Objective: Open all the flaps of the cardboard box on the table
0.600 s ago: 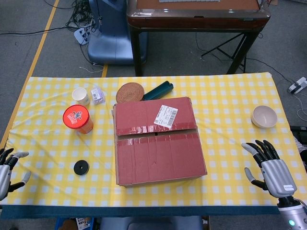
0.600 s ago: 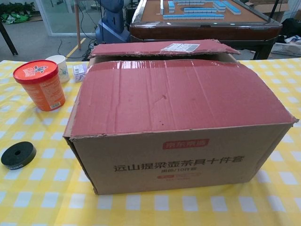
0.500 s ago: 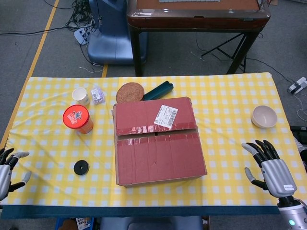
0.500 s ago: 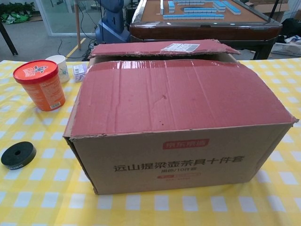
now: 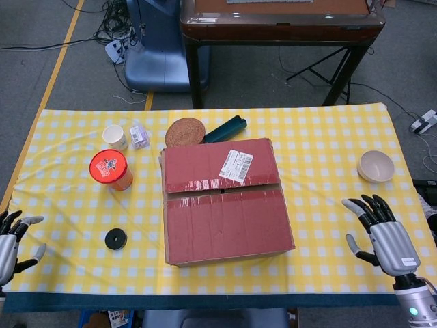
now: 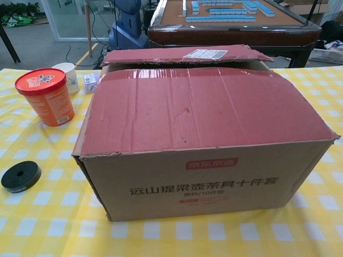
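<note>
- The cardboard box (image 5: 225,205) sits in the middle of the table (image 5: 321,147), on a yellow and white checked cloth.
- Its two big top flaps are down. The far flap (image 5: 218,164) has a white label and sits a little higher than the near flap (image 5: 229,222), with a thin dark gap between them.
- The right hand (image 5: 382,232) is over the near right part of the table, well apart from the box. Its fingers are spread wide and it holds nothing.
- The left hand (image 5: 10,242) is at the near left edge, partly cut off by the picture. Its fingers look spread, and it seems to hold nothing.
- Left of the box stand an orange tub (image 5: 110,169) with a red lid, a white cup (image 5: 115,137) and a black ring (image 5: 115,238).
- A round woven mat (image 5: 184,132) and a dark green thing (image 5: 225,128) lie behind the box.
- A pale bowl (image 5: 375,166) sits far to the right.
</note>
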You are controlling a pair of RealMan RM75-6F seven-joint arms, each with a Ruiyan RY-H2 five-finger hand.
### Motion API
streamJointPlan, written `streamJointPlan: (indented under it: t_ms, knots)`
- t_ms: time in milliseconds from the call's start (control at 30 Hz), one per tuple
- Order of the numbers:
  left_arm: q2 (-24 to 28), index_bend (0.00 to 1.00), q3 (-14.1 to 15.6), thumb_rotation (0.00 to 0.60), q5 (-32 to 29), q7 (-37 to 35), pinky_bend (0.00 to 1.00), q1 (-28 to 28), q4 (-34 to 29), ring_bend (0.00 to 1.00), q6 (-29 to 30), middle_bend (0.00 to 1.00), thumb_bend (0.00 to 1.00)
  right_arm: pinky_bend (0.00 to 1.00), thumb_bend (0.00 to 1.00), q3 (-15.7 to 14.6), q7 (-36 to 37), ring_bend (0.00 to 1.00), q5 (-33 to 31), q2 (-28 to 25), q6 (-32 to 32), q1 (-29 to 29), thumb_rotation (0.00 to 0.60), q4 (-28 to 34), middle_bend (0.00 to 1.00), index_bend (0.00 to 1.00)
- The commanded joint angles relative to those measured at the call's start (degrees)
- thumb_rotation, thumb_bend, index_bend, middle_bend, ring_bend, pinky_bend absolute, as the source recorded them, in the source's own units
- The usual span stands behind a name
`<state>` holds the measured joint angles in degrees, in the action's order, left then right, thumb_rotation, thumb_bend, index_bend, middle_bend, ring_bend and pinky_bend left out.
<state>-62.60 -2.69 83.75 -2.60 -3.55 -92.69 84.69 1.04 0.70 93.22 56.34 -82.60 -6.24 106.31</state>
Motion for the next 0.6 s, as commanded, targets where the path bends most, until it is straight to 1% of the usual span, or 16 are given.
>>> streamJointPlan:
  t_ms: [33, 267, 367, 400, 500, 600]
  knots:
    - [-0.09, 0.32, 0.05, 0.600, 0.04, -0.05, 0.00, -0.02, 0.03, 0.12, -0.05, 0.29, 0.35, 0.04, 0.39, 1.50, -0.92, 0.07, -1.13, -0.62, 1.95, -1.88, 0.600, 1.74, 0.17, 0.14]
    - [-0.27, 0.32, 0.43, 0.600, 0.34, -0.61, 0.00, 0.17, 0.33, 0.12, -0.03, 0.29, 0.35, 0.04, 0.39, 7.09, -6.29, 0.07, -7.94, -0.65, 9.58, -9.01, 0.600, 5.91, 0.17, 0.14]
    - [-0.19, 0.32, 0.53, 0.600, 0.46, -0.93, 0.00, 0.33, 0.41, 0.12, 0.18, 0.29, 0.35, 0.04, 0.39, 9.04, -8.43, 0.07, -11.54, -0.47, 13.74, -12.35, 0.600, 6.82, 0.15, 0.10]
    - [-0.11, 0.32, 0.58, 0.600, 0.62, -1.20, 0.00, 0.45, 0.48, 0.12, 0.40, 0.29, 0.35, 0.04, 0.39, 10.46, -9.60, 0.06, -13.79, 0.08, 16.14, -14.67, 0.600, 7.03, 0.15, 0.09]
    - [0.04, 0.33, 0.80, 0.600, 0.91, -1.48, 0.00, 0.65, 0.62, 0.12, 0.62, 0.29, 0.35, 0.04, 0.39, 12.81, -11.56, 0.06, -18.34, 2.00, 19.96, -18.82, 0.600, 6.57, 0.13, 0.07]
    - [0.18, 0.33, 0.94, 0.600, 1.00, -1.66, 0.00, 0.82, 0.64, 0.12, 0.74, 0.29, 0.35, 0.04, 0.38, 14.34, -13.42, 0.05, -21.98, 4.02, 22.95, -22.36, 0.600, 5.28, 0.12, 0.07]
